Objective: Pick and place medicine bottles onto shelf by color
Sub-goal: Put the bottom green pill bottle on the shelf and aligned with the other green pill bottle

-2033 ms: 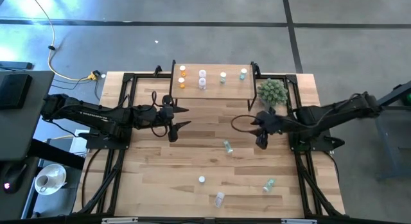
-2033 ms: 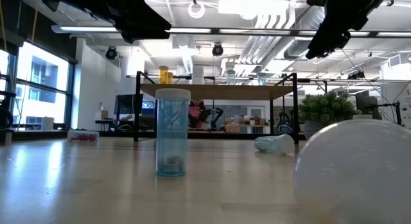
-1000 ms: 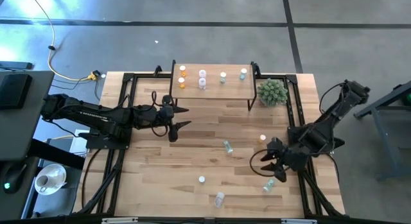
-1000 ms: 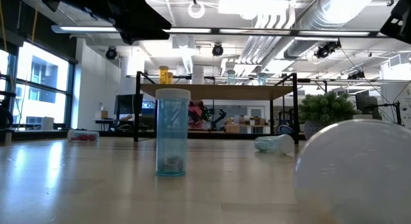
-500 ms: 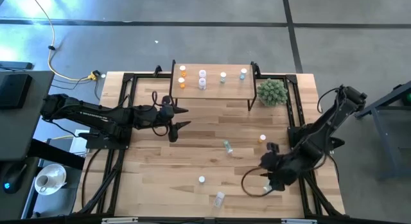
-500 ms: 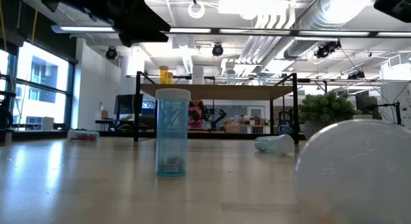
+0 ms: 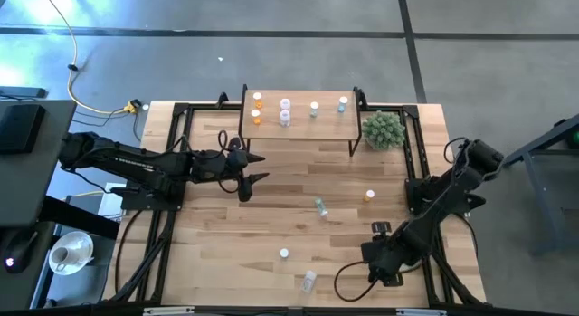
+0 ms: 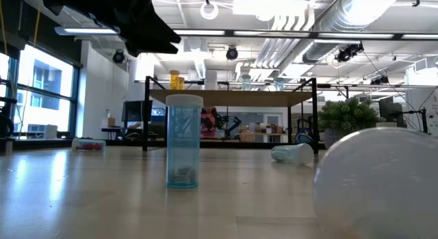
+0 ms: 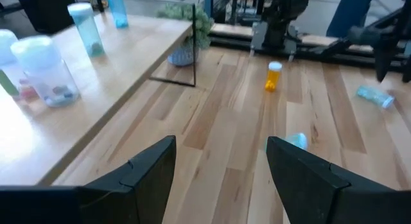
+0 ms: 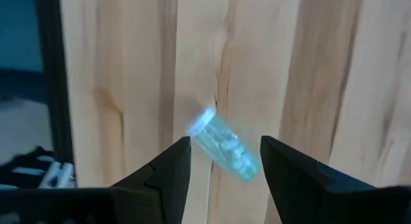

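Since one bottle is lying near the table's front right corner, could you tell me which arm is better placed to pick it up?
Probably the right: its pincer hangs open directly over the lying green-blue bottle, while the left pincer waits near the shelf.

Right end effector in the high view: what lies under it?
The high view hides it beneath the right end effector; the wrist view shows a small green translucent bottle lying on the wooden tabletop between open fingers.

Pale matt wood tabletop [image 7: 271,216]; translucent plastic bottle [image 10: 225,149]

Right hand [image 7: 381,270] hides a lying bottle overhead; near bottle [image 8: 380,184] blurred, cropped.
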### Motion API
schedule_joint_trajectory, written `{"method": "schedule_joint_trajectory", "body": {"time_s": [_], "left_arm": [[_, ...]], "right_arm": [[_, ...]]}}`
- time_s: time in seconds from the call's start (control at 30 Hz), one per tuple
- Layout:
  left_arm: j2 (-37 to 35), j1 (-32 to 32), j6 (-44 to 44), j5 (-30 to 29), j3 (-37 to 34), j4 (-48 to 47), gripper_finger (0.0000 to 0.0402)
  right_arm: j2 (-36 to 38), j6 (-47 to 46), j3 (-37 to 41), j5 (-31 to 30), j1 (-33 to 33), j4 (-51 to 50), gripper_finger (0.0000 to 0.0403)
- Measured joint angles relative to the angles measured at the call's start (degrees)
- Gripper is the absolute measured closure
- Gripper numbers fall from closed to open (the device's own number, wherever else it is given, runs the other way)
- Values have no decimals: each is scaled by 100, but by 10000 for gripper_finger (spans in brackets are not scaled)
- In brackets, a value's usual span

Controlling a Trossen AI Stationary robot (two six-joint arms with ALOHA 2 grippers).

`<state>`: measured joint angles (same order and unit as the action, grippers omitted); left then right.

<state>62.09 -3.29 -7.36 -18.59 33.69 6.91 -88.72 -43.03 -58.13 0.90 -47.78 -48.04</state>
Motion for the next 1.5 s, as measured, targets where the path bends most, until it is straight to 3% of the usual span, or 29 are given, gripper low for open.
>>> {"method": "schedule_joint_trajectory", "body": {"time_s": [0.7,1.17,1.5], "left_arm": [[192,0,-160,0,0,90,167],[190,0,-153,0,0,92,167],[190,2,-160,0,0,94,167]], "right_arm": [[-206,-496,0,-1125,-869,-34,226],[-231,-488,271,-1039,-875,335,226],[-782,-299,271,-895,-875,383,226]]}}
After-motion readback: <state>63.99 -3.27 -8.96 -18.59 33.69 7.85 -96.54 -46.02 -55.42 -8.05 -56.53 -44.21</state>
